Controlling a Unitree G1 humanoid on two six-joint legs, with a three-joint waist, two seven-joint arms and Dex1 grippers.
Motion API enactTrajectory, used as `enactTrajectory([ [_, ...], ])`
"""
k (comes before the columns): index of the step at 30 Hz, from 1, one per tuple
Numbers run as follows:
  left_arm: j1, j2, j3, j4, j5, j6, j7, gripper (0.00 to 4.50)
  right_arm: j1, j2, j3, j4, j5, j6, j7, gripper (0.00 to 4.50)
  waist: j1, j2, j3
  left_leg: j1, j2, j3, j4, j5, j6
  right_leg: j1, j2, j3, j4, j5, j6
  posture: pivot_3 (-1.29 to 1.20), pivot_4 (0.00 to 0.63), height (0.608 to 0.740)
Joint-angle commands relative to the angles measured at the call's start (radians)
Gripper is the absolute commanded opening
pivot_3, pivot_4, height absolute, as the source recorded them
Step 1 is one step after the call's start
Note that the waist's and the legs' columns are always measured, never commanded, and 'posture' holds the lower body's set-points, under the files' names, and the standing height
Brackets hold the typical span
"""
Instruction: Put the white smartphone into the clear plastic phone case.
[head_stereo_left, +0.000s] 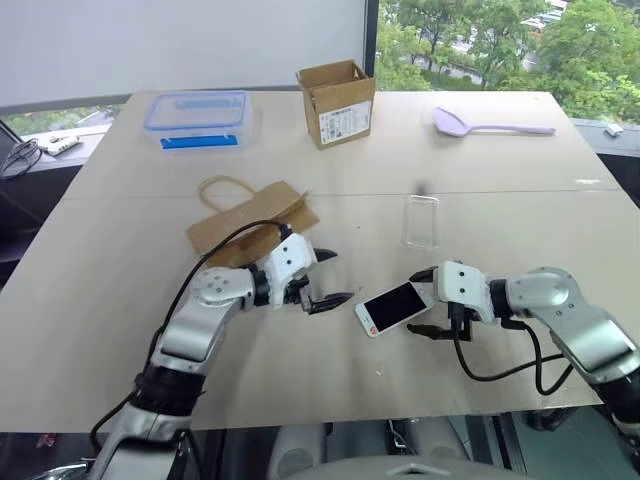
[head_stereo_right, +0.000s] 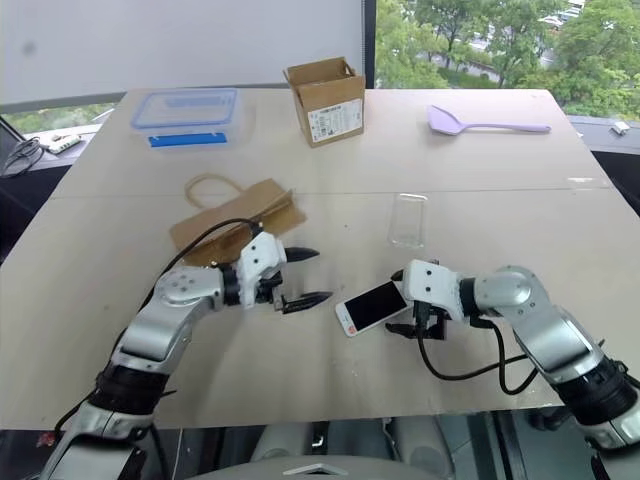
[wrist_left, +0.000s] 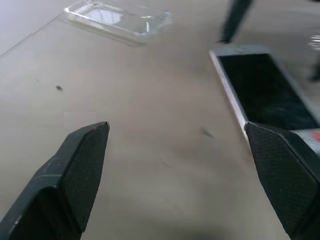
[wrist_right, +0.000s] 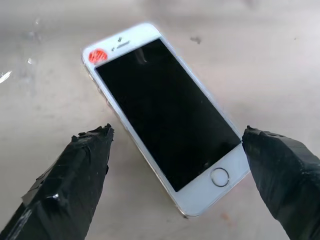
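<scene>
Worktop (head_stereo_left: 120, 300): pale, matte wood-grain sheets with a seam running across the middle. Phone (head_stereo_left: 395, 307) lies flat, screen up, near the front centre, set at a slant; slim rounded rectangle, glossy black glass, white bezel, round home button at one end, red sticker at the other. Case (head_stereo_left: 420, 221) lies flat just beyond the phone toward the far side, apart from it; a thin transparent shell with rounded corners and a shallow glossy rim. Left end effector (head_stereo_left: 322, 281) hangs just left of the phone, its two black tapered fingers spread apart with nothing between them; the pads show a fine knurled texture in the left wrist view. Right end effector (head_stereo_left: 430, 303) sits at the phone's right end, fingers apart and empty; in the right wrist view the fingers (wrist_right: 75, 185) straddle the phone's width above it, and contact cannot be told. Left of centre lies a flattened brown paper bag (head_stereo_left: 255, 225) with a loop handle. At the far side: a clear box (head_stereo_left: 196, 118) with blue lid, an open cardboard carton (head_stereo_left: 336, 103), and a lilac plastic spoon (head_stereo_left: 487, 124) at far right.
</scene>
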Motion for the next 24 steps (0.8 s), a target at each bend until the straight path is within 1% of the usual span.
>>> enactTrajectory([
  [1,0.076,0.015,0.066,-0.169,-0.101,0.032,0.009,4.46,-0.071,-0.002,0.031,0.062,-0.010,-0.025,0.085,4.50,-0.002,0.000,0.000,0.000,0.000,0.000,0.000,0.000,0.000,0.000,0.000,0.000,0.000,0.000,0.000,0.00,0.150,0.740],
  [5,0.225,0.056,0.128,-0.292,-0.166,0.002,-0.015,4.46,-0.169,0.019,0.075,0.171,-0.024,-0.068,0.182,4.50,-0.014,0.001,0.001,0.001,0.001,0.000,-0.001,0.000,0.000,0.000,0.000,0.003,0.000,0.000,-0.001,0.00,0.150,0.740],
  [9,0.355,0.114,0.179,-0.381,-0.216,-0.004,-0.048,4.46,-0.251,0.071,0.098,0.302,-0.053,-0.118,0.216,4.50,-0.010,0.002,0.001,0.002,0.002,0.001,-0.001,0.000,0.000,-0.001,0.001,0.001,0.000,0.000,-0.001,0.00,0.150,0.740],
  [13,0.456,0.134,0.235,-0.431,-0.249,-0.006,-0.034,4.46,-0.300,0.101,0.120,0.401,-0.080,-0.175,0.266,4.50,-0.007,0.002,0.002,0.001,0.002,0.001,-0.001,0.000,0.000,-0.001,0.000,0.001,0.000,0.000,-0.001,0.00,0.150,0.740],
  [17,0.531,0.132,0.271,-0.455,-0.241,-0.026,-0.008,4.46,-0.336,0.126,0.155,0.491,-0.111,-0.205,0.327,4.50,-0.010,0.002,0.002,0.002,0.002,0.001,-0.001,0.000,0.000,-0.001,0.000,0.002,0.000,0.000,-0.001,0.00,0.150,0.740],
  [22,0.549,0.121,0.264,-0.451,-0.229,-0.048,0.022,4.46,-0.350,0.143,0.189,0.599,-0.166,-0.262,0.355,4.50,-0.009,0.002,0.001,0.004,0.006,0.002,-0.001,0.000,0.000,0.000,0.001,0.002,0.000,0.000,-0.001,0.00,0.150,0.740],
  [23,0.549,0.121,0.264,-0.446,-0.228,-0.053,0.022,4.50,-0.349,0.147,0.188,0.606,-0.166,-0.267,0.356,3.97,-0.009,0.002,0.000,0.005,0.006,0.002,-0.001,0.000,0.000,0.000,0.001,0.002,0.000,0.000,-0.001,0.00,0.150,0.740],
  [24,0.544,0.119,0.264,-0.436,-0.230,-0.057,0.025,4.50,-0.344,0.151,0.181,0.605,-0.161,-0.261,0.356,3.69,-0.009,0.002,0.000,0.006,0.006,0.002,-0.001,0.000,0.000,0.000,0.001,0.002,0.000,0.000,0.000,0.00,0.150,0.740],
])
